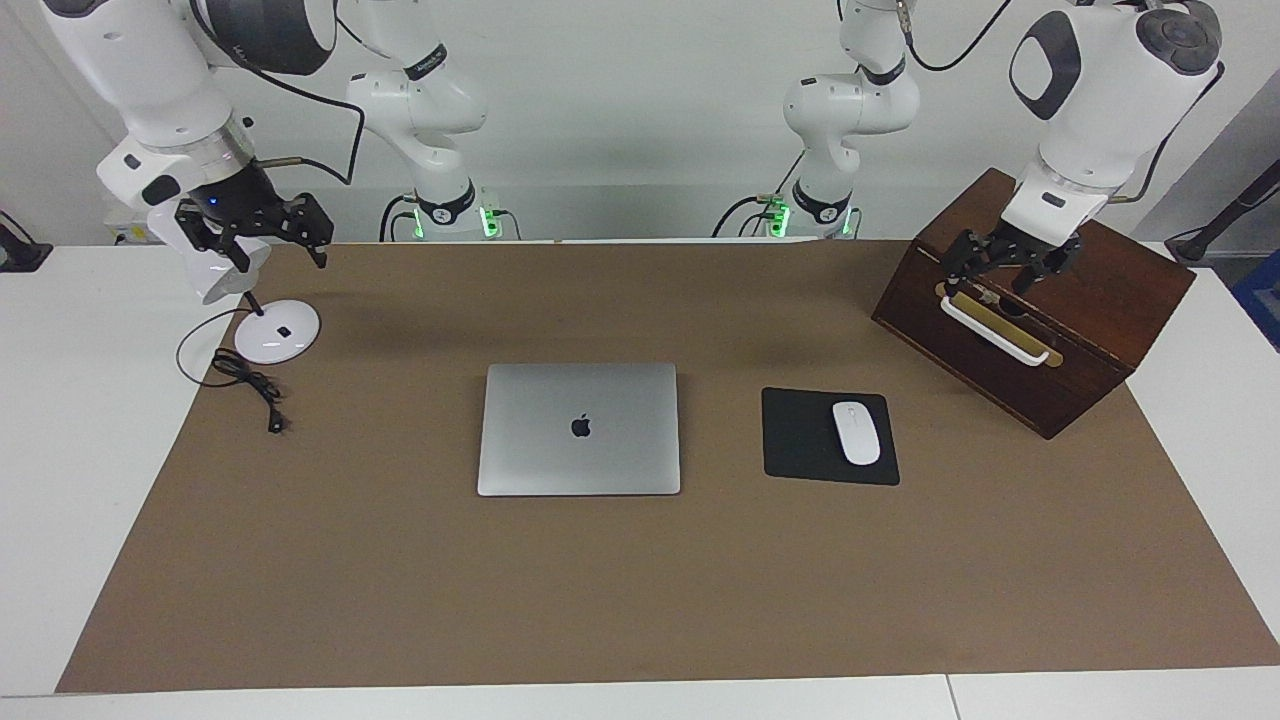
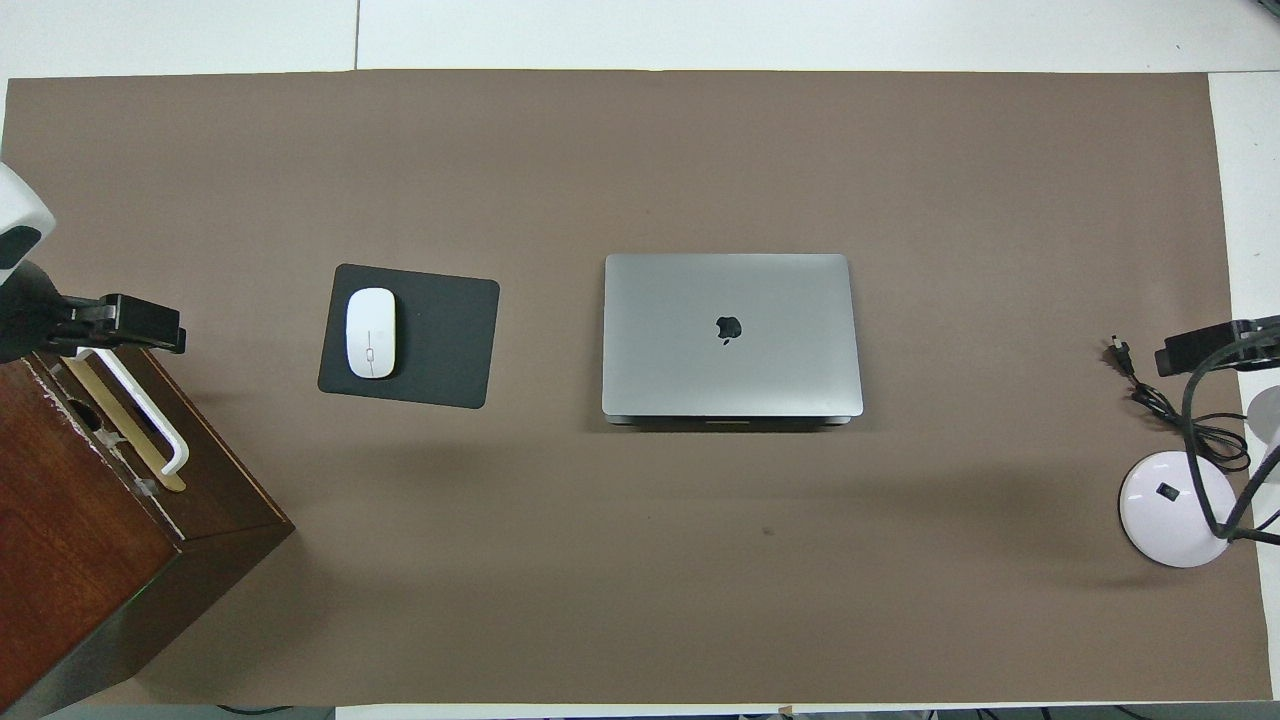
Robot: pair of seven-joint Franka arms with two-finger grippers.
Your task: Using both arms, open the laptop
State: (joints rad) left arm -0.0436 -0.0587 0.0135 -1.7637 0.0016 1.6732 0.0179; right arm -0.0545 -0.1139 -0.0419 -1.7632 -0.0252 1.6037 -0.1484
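With my left gripper (image 1: pixel 1012 262) spread at frame's upper right, the shut laptop (image 1: pixel 579 428) could skid when pried.

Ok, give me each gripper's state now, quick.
Left gripper: open, holding nothing, over the wooden box.
Right gripper: open, holding nothing, over the desk lamp.

Wht mouse (image 1: pixel 856 432) on blk pad (image 1: pixel 800 437); wood box (image 1: pixel 1100 330); lamp base (image 1: pixel 277 331) w/ cord (image 1: pixel 250 385).

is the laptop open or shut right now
Shut. The laptop lies flat on the brown mat with its lid down, logo facing up; no screen or keyboard shows in either view.
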